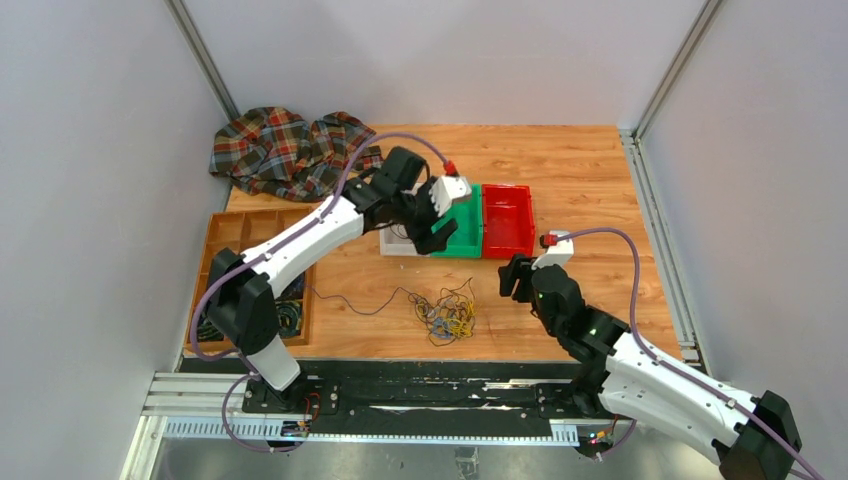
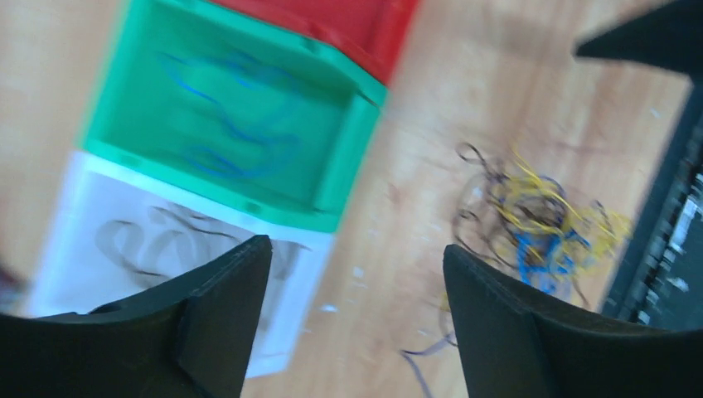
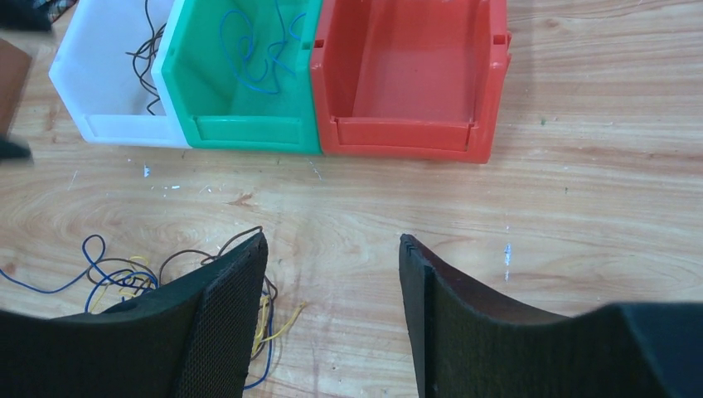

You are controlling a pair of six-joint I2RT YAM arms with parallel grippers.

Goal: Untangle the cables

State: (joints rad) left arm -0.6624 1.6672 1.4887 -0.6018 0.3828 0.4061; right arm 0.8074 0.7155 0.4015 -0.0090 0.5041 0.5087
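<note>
Watching the overhead feed, I am seeing the cables [image 1: 448, 315] lying in 1 loose knot on the wooden table [image 1: 590, 170], near its front edge and between the 2 arms. Yellow, blue and dark strands are crossing each other there, and 1 dark strand [image 1: 350, 303] is trailing off to the left.

The left gripper [image 1: 430, 228] is hanging over the white bin [image 1: 395, 243] and the green bin [image 1: 465, 225], well apart from the knot. Its wrist camera is blurring, but it is showing the jaws standing wide with nothing between them.

The right gripper [image 1: 515, 278] is hovering over bare wood just right of the knot, in front of the red bin [image 1: 508, 220]. Its jaws are also standing wide and gripping nothing, and in its wrist view 1 finger is covering part of the knot.

The 3 bins are sitting side by side and touching: white, green, then red from left to right. Some dark cables [image 3: 145, 50] are lying in the white bin, and a blue cable [image 3: 249, 50] is curling inside the green one.

A plaid cloth [image 1: 285, 150] is lying crumpled at the far left corner, and a brown tray [image 1: 225, 235] is sitting along the left edge with dark coils [image 1: 290, 318] in its near compartment.
</note>
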